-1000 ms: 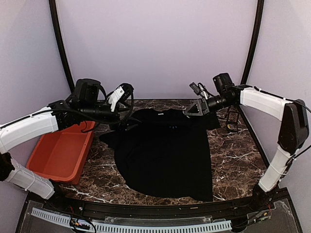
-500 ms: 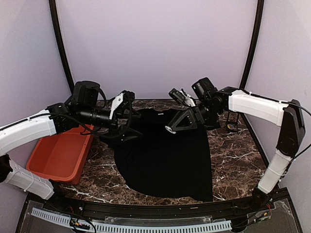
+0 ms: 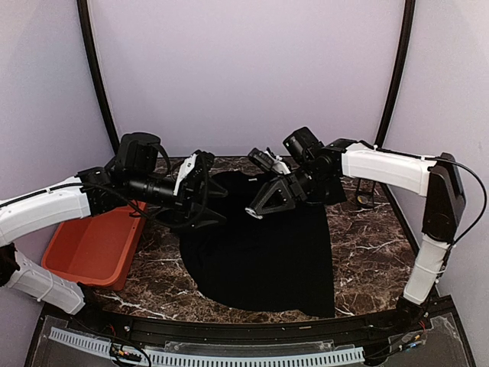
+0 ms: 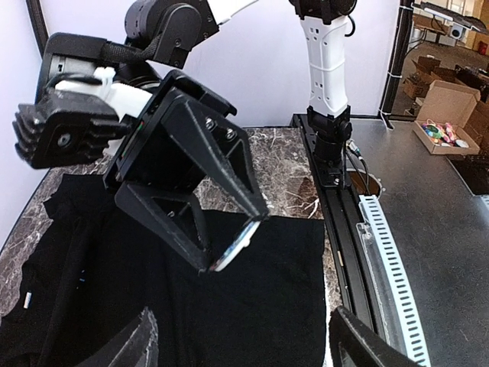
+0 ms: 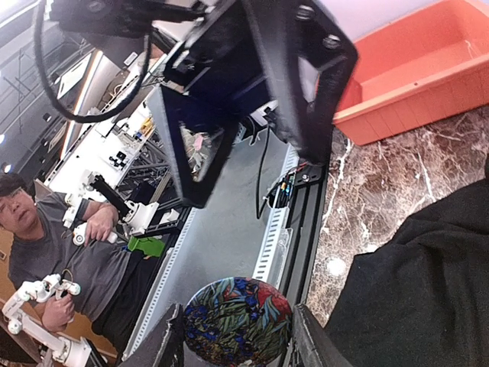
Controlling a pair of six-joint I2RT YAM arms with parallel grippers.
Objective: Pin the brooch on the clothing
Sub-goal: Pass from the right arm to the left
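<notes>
Right gripper (image 3: 256,209) has swung in from the far right collar side to over the upper middle of the large plain black T-shirt (image 3: 267,252). It is clamped on the round flat brooch with a blue-and-red floral face (image 5: 237,321). The brooch is off the cloth and sits edge-on in the left wrist view. Left gripper (image 3: 216,205) has also closed in from the left, with jaws spread wide and nothing in them. It hangs over the shirt's left shoulder area, facing the right gripper. The shirt lies flat on the dark marble table (image 3: 367,260). Both tools now meet over the chest, so a handover to the left gripper looks about to start. It is not yet attached.
</notes>
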